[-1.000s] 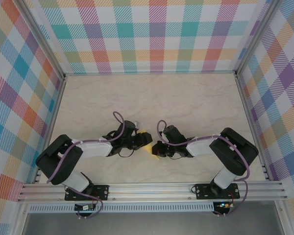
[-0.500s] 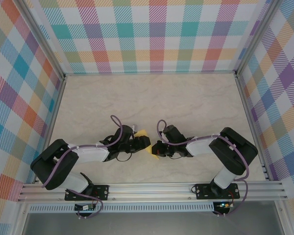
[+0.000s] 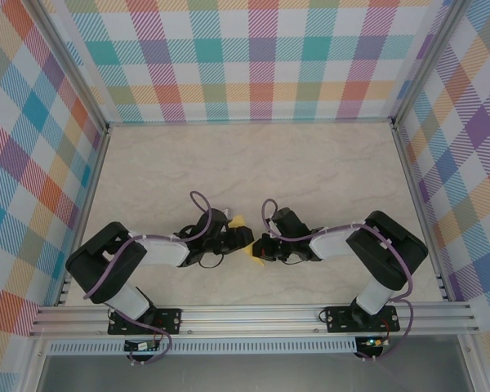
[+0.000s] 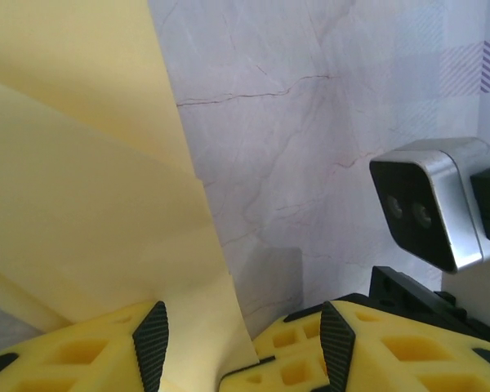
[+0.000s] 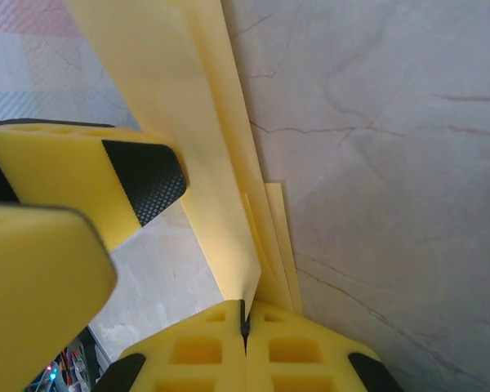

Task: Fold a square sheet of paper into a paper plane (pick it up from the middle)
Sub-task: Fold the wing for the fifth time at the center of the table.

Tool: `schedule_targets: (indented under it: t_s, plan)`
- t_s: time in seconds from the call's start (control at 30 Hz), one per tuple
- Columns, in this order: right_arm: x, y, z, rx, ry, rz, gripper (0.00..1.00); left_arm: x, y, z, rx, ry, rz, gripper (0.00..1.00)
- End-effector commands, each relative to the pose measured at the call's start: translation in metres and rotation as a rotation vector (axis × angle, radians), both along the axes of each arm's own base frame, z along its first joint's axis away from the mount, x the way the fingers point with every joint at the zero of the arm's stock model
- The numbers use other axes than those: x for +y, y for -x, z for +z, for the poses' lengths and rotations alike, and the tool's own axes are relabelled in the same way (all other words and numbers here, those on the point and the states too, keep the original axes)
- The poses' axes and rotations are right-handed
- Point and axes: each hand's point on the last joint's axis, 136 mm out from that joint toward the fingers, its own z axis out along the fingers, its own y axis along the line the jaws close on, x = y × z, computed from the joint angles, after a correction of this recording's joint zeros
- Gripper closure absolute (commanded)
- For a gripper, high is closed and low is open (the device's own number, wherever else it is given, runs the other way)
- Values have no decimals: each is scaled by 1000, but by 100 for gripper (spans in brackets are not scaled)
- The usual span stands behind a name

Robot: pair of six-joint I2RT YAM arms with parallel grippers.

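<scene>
The left gripper (image 4: 243, 327) is set with jaws apart astride the square sheet of paper (image 4: 82, 212). This creased wedge is placed close to the table's (image 3: 229, 163) near edge, its long axis running far-left to near-right. Its narrow end is clamped in the closed right gripper (image 5: 245, 317), and open room is seen toward the far edge.

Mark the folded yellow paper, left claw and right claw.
folded yellow paper (image 4: 82, 204): left wrist view, its broad flat layer.
left claw (image 4: 243, 347): left wrist view, midway between its fingertips.
right claw (image 5: 245, 314): right wrist view, where its closed fingertips meet.
</scene>
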Motion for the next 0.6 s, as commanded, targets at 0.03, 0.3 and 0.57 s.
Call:
schedule_targets:
  t_s: [0.03,0.3,0.57]
  plan:
    - [-14,8,-23,50,95,4,97,7,-6,-12,-5,-65,39,46]
    - [-4,6,-6,25,70,61,90,17,5,-35,76,-141,40,47]
    - [-4,7,19,-15,42,85,83,22,10,-45,112,-160,53,48]
